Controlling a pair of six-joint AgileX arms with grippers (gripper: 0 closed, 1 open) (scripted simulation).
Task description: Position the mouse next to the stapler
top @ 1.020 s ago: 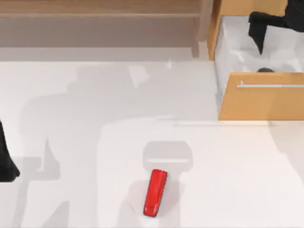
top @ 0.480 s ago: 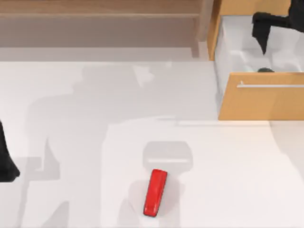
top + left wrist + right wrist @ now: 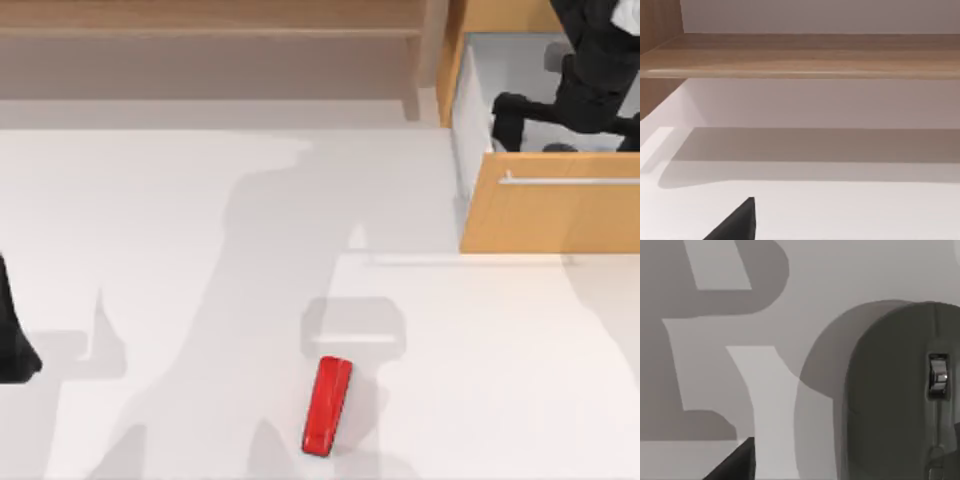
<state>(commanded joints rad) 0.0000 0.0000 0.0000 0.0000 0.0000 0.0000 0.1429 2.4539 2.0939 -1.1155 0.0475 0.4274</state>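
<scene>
One mouse lies in the open drawer; right gripper's grip unclear.

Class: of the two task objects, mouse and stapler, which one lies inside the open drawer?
The mouse, dark grey, lies in the drawer under the right gripper; the red stapler lies on the table.

The right arm now reaches much deeper into the open drawer at the table's upper right than a second ago: far more of its black body spreads across the white interior, down to the wooden drawer front. The right gripper sits low over the mouse. The arm's shadow on the table is narrower and darker.
</scene>
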